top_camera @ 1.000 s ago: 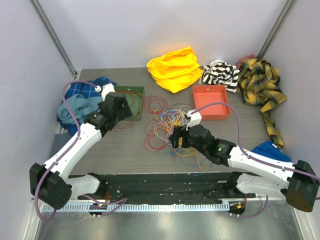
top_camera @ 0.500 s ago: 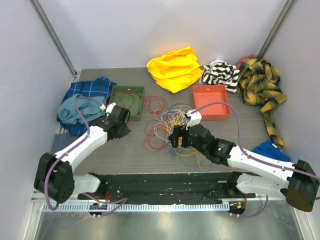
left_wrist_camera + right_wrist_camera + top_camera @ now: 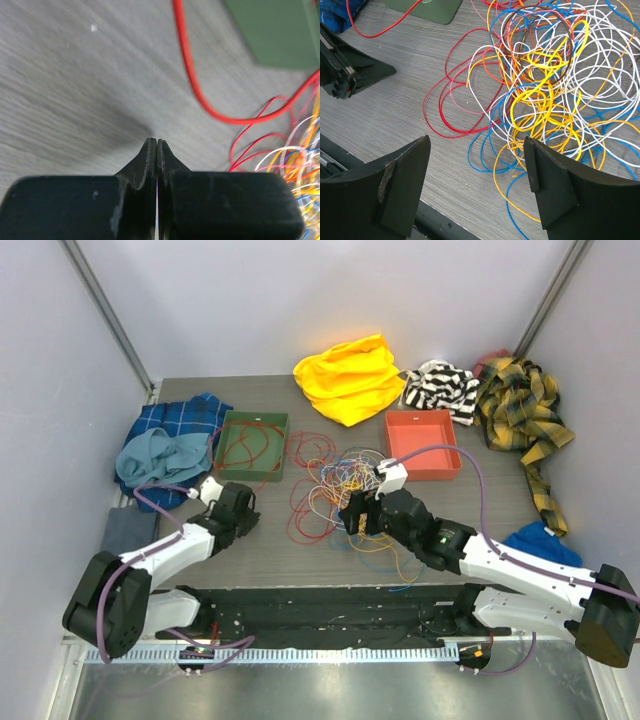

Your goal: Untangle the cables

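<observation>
Untangling barely begun: thin multicoloured wire cables point(image 3: 545, 95) lie knotted.
Left gripper point(image 3: 156, 144) closed, visibly empty; right gripper point(image 3: 476, 145) wide above them.

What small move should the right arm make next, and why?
Probably lower the open right gripper onto the cables and close on one loose loop: it hovers wide over the tangle's edge, while the left gripper is shut on nothing.
</observation>
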